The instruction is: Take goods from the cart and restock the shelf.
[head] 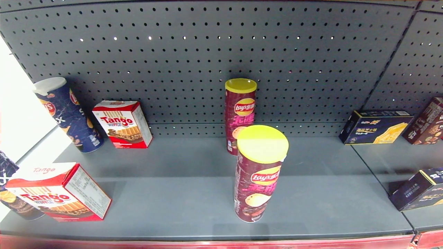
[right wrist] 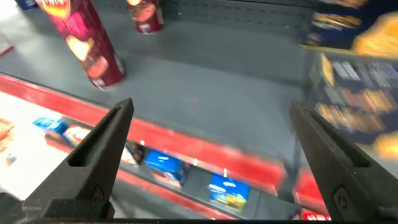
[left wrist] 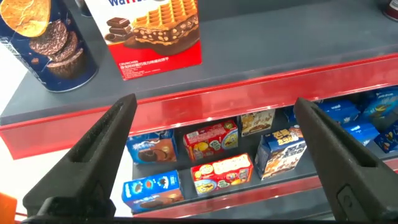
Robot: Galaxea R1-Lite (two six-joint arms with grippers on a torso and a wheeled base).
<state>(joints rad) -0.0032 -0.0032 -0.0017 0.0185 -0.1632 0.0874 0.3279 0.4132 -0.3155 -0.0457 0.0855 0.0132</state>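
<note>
A: What's cut off or unclear?
B: Far left of the front chip can point(head: 258, 180), a dark can point(head: 10, 193) is cropped by the frame edge and half hidden behind the front wafer box point(head: 57, 193). Far right of it, a maroon box point(head: 429, 122) and a dark blue box point(head: 417, 189) run out of frame. In the right wrist view, the boxes point(right wrist: 357, 74) are smeared and I can't tell what they are. The packs on the tier below point(left wrist: 214, 155) are blurred there too.
A: Grippers?
B: Left gripper point(left wrist: 214, 104) has its fingers spread wide with nothing between them, low in front of the shelf's red lip point(left wrist: 261, 90). Right gripper point(right wrist: 211, 107) is the same, spread and empty, with the front chip can on the deck beyond it.
A: The goods?
B: The front chip can is a maroon tube with a yellow lid, upright near the front of the grey shelf point(head: 180, 193). The rear chip can point(head: 240, 114) looks the same and stands behind it by the pegboard back point(head: 207, 52), its base hidden by the front lid. At the back left of it are a blue can with a white lid point(head: 69, 114) and a rear wafer box point(head: 123, 124). At the back right is a dark box with yellow print point(head: 375, 127), standing on its long edge.
</note>
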